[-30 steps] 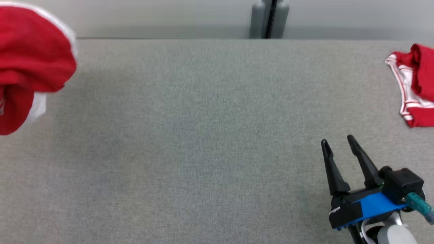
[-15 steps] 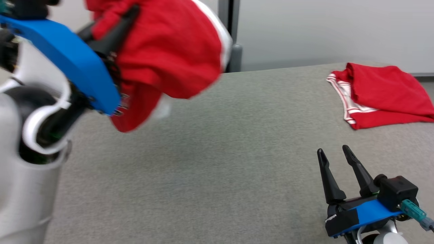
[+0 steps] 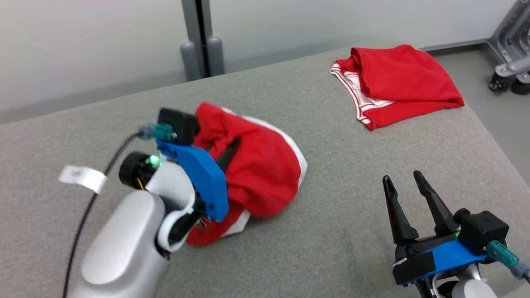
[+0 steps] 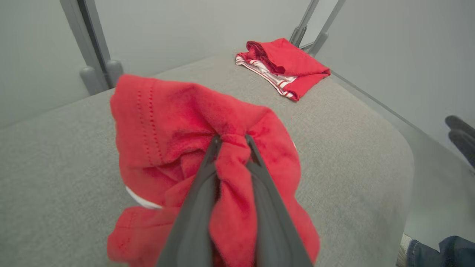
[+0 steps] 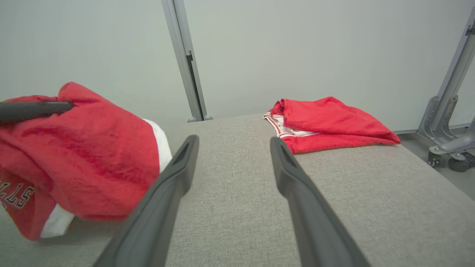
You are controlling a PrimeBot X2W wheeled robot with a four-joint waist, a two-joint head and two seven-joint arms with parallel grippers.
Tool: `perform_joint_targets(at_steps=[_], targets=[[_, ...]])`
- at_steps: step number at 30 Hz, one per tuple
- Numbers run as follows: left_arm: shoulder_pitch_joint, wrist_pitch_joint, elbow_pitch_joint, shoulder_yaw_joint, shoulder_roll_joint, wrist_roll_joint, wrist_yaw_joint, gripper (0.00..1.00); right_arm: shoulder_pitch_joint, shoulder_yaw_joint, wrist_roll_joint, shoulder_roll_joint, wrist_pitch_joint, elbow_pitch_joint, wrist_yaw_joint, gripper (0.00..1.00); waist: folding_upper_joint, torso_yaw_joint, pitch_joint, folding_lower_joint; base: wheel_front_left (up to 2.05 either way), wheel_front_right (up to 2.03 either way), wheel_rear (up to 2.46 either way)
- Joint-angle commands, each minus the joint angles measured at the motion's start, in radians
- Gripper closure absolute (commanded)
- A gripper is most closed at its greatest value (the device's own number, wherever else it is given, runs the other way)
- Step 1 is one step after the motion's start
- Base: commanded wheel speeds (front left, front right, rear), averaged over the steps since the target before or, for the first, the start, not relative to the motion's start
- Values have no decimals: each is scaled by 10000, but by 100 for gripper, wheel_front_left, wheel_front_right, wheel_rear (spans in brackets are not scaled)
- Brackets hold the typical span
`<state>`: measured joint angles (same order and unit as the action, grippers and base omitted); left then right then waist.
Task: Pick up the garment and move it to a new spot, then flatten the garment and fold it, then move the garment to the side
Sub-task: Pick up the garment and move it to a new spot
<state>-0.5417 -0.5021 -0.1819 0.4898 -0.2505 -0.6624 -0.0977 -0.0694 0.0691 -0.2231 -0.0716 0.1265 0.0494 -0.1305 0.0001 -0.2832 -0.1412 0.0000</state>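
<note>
The left gripper (image 4: 232, 139) is clamped on a bunched fold of the red garment (image 3: 256, 174), which sags onto the grey table (image 3: 331, 231) near its middle. The right gripper (image 3: 403, 178), at 4 o'clock, stands parted and empty. Best to release well clear of the folded cloth (image 3: 397, 78) at 1 o'clock, leaving spreading room.

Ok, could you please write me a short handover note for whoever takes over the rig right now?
Left pincer: shut on the bunched red garment, low over the grey table, left of centre.
Right pincer: open, empty, near right.
A second red garment lies folded at the far right corner.
Done: garment grasped.
Left: release, flatten, fold, move aside.
</note>
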Motion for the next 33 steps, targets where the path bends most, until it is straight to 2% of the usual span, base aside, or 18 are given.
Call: perform_joint_targets(at_steps=[1,2,3,4,10,15,25,33], targets=[[198,474,-604,195,153,339,76,100,-136,35,-28,55,93,-7,-5,0,-1,-246,-232,0,0,0,0],[292,688,-997,325,258,524,119,99,-133,42,-24,64,111,7,-5,0,-1,-256,-250,0,0,0,0],[337,873,-1335,463,343,688,172,63,-142,40,-39,71,112,36,-5,0,-1,-259,-265,0,0,0,0],[354,1059,-1621,557,426,781,162,1,-156,53,-51,79,124,61,-5,0,-1,-256,-270,0,0,0,0],[580,2510,-2456,308,1051,668,346,0,-77,23,31,97,100,126,-5,0,-1,124,-73,0,0,0,0],[1057,4330,-1936,-252,1319,380,327,0,69,-68,50,7,25,112,-5,0,-1,661,247,0,0,0,0],[2851,7242,-780,-1264,854,622,706,0,376,-274,84,-63,-180,-64,-5,0,-1,1737,668,0,0,0,0],[4322,7674,-262,-2234,563,1235,975,0,609,-304,125,-66,-352,-154,-4,0,-1,2436,963,0,0,0,0]])
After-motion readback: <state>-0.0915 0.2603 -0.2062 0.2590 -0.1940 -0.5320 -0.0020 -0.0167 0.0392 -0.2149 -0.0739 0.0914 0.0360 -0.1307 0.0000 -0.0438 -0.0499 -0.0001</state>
